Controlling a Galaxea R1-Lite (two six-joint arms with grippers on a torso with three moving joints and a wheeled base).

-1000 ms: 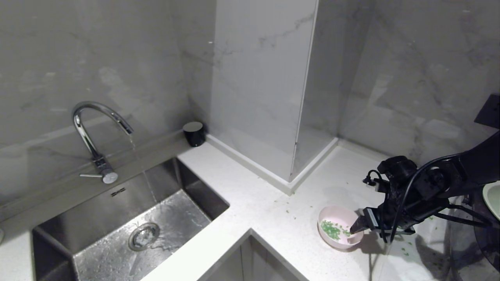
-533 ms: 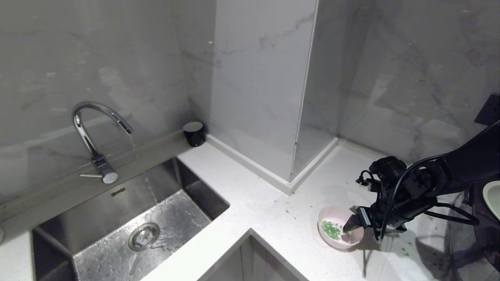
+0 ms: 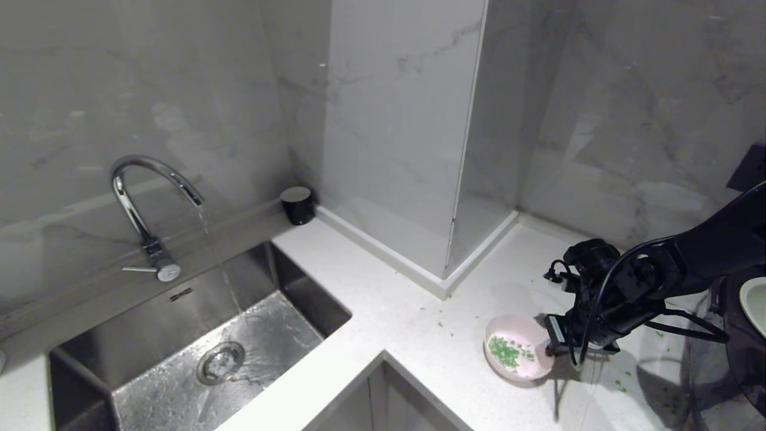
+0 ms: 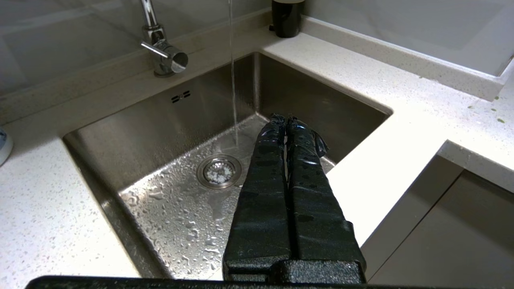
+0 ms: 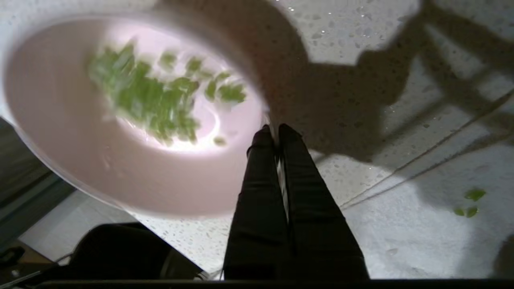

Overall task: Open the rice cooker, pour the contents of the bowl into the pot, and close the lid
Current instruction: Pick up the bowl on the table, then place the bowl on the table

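So the big change here: the right gripper (image 3: 549, 345) has just snapped closed. A second ago its fingers were spread wide with one tip poking down inside the bowl (image 3: 516, 354), and now they're pinched together right on the bowl's near-right rim. In the right wrist view the 2 fingers (image 5: 263, 160) sit flat against each other with what looks like the thin rim edge caught between them, so I'd call that a grip on the bowl, though the rim itself is mostly hidden by the fingers. The bowl also looks nudged a touch and maybe tipped slightly, but it hasn't left the white surface (image 3: 419, 335).

The green bits (image 3: 507, 352) are all in a heap inside the bowl, plus a few strays scattered on the surface (image 3: 622, 383) by the arm's shadow.

What it means: my guess is the grab step is basically done and sliding the bowl left comes next. A pinch on 1 thin rim is kind of sketchy for dragging, so the bowl could swing or spill when it slides.

Off to the far right edge there's a pale rim of the pot (image 3: 755, 306) peeking in, so the cooker looks to be open already.

Further over, the left gripper (image 4: 286, 120) hangs parked over the sink (image 4: 132, 168), fingers shut on nothing. Tap (image 3: 149, 203) at the back is running.
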